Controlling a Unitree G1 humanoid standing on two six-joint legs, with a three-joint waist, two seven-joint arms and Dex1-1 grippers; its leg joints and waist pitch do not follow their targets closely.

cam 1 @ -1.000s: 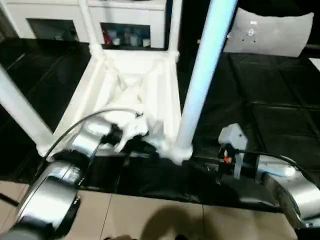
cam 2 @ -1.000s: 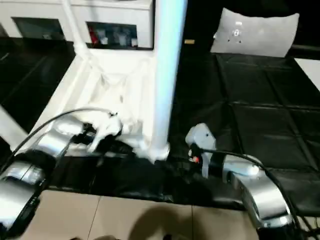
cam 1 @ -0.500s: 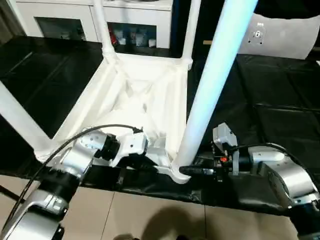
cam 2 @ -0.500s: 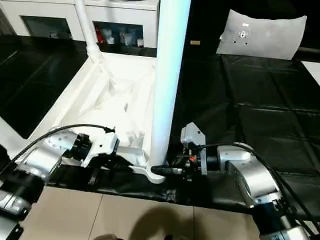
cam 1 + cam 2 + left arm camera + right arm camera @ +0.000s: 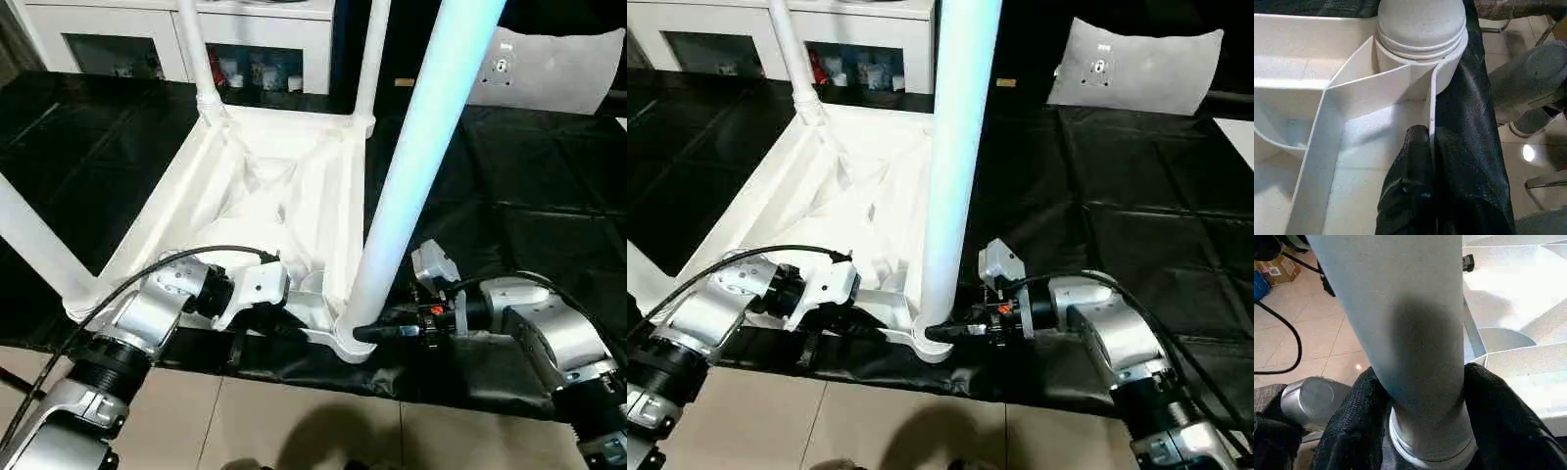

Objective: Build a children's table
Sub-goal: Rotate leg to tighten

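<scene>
White plastic makes up the whole upturned children's table [image 5: 274, 196], a rectangular top lying ribbed side up on black sheeting [image 5: 509, 196] spread over a raised work table, with long tapered round legs standing up from its corner sockets. The nearest leg [image 5: 411, 166] rises from the near corner socket [image 5: 343, 345], right between the two arms.

The right end effector [image 5: 377, 333] reaches in level from the right at the very foot of that leg; its black fingers [image 5: 1498, 416] sit on either side of the leg just above the socket collar and press against it, so it holds the leg. The left end effector [image 5: 1422, 161] comes in from the left along the near edge, its two black fingers pinched tight together on the thin upright rim of the table top, just beside the socket.

The left wrist view adds a person's legs and shoes [image 5: 1533, 93] on the pale tile floor [image 5: 1508, 49] past the sheeting. The head views alone take in a white cabinet with glass doors [image 5: 245, 49] at the back and a flat white board [image 5: 554, 69] lying far right.
</scene>
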